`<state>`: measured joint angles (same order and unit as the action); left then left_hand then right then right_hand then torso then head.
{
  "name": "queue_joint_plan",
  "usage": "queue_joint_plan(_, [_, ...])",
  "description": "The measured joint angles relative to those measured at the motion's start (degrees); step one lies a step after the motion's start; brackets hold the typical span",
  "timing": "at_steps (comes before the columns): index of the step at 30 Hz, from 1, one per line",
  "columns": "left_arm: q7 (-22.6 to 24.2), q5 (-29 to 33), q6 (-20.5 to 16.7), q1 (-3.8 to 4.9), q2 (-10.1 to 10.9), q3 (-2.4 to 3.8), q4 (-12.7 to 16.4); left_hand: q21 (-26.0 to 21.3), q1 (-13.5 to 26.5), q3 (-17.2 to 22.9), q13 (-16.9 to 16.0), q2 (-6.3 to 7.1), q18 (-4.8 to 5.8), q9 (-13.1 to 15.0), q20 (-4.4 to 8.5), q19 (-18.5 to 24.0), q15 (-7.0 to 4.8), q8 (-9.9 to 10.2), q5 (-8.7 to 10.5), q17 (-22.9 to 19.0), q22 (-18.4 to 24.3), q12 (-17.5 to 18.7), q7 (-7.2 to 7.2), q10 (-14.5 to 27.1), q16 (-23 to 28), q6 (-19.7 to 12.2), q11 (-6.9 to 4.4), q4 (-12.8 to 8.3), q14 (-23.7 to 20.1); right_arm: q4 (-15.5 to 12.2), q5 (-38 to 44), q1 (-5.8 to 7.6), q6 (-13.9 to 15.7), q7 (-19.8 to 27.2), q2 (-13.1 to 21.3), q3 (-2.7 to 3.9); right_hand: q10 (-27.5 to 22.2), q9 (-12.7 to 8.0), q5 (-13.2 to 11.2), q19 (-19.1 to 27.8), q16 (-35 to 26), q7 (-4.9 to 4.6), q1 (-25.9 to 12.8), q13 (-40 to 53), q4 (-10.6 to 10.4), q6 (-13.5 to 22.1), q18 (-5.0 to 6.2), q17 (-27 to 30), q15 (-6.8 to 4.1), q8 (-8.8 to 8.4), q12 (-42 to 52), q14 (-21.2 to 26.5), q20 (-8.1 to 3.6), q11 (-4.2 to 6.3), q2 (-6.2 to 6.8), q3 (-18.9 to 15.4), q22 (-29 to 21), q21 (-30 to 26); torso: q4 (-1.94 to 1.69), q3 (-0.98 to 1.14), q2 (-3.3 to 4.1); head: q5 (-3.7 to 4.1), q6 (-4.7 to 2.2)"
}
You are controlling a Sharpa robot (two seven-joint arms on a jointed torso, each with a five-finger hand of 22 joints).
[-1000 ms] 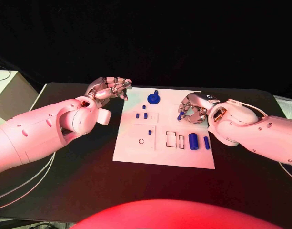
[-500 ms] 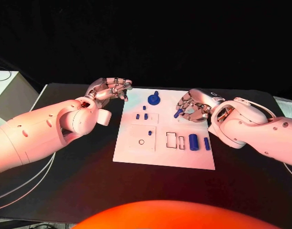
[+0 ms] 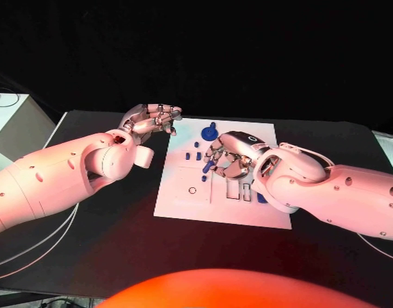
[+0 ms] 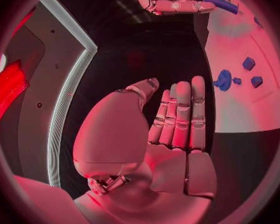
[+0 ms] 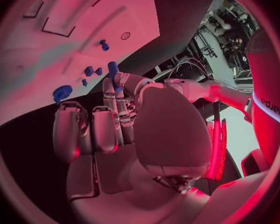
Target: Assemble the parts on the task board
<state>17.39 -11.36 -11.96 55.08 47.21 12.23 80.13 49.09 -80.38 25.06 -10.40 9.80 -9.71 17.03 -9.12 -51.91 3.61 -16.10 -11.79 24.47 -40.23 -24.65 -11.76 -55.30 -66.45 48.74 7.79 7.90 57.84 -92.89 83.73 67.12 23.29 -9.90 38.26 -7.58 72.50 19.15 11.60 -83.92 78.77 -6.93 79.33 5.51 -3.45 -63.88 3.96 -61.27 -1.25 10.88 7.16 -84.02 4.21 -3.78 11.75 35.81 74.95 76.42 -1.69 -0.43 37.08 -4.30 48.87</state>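
Task board (image 3: 224, 212) on the bench (image 3: 113, 244), right hand (image 3: 231, 156) over its middle pinching a blue peg (image 3: 208, 167), left hand (image 3: 150, 119) at its far-left corner, fingers curled, holding nothing

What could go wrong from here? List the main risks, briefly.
1. The right hand pinches the blue peg only at its fingertips; it could slip or tilt before it is seated.
2. That hand hangs over the task board close to the small blue parts standing there, so a finger might knock them.
3. In the head view the right arm covers part of the board's slots, which may make aligning harder.
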Motion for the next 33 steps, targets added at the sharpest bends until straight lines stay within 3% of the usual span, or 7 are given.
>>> queue_joint_plan(17, [-0.07, 0.01, 0.12, 0.0, -0.32, 0.0, -0.14, 0.0, 0.0, 0.0, 0.0, 0.0, 0.0, 0.0, 0.0, 0.0, 0.0, 0.0, 0.0, -0.01, 0.02, 0.02, 0.0, 0.0, 0.0, 0.0, 0.0, 0.0, 0.0, 3.42, 6.25, -3.79, -0.2, 0.03, -5.48, -0.77, 0.28, 0.01, 0.4, 0.0, 0.0, -0.1, 0.61, 0.16, 0.38, 0.15, 0.0, 0.05, 0.0, 0.35, -0.32, 0.0, 0.0, -0.11, -0.59, 0.09, -0.01, 0.0, -0.05, -0.05, 0.12, -1.0, 0.4])
queue_joint_plan(33, [-0.15, 0.01, 0.21, 0.0, -0.32, 0.01, -0.14, 0.0, 0.0, 0.0, 0.0, 0.0, 0.0, 0.0, 0.0, 0.0, 0.0, -0.2, 0.0, -0.01, 0.01, 0.02, 0.0, 0.0, 0.0, 0.0, 0.0, 0.0, 0.0, 4.16, 9.01, -4.56, -0.58, -0.31, -6.41, -1.13, 0.28, 0.02, 0.38, 0.01, -0.01, -0.22, 0.93, 0.18, 0.71, 0.23, 0.0, 0.06, 0.01, 0.36, -0.52, 0.0, 0.01, -0.11, -0.88, 0.24, -0.02, 0.43, 0.05, -0.03, 0.12, -1.58, 1.01])
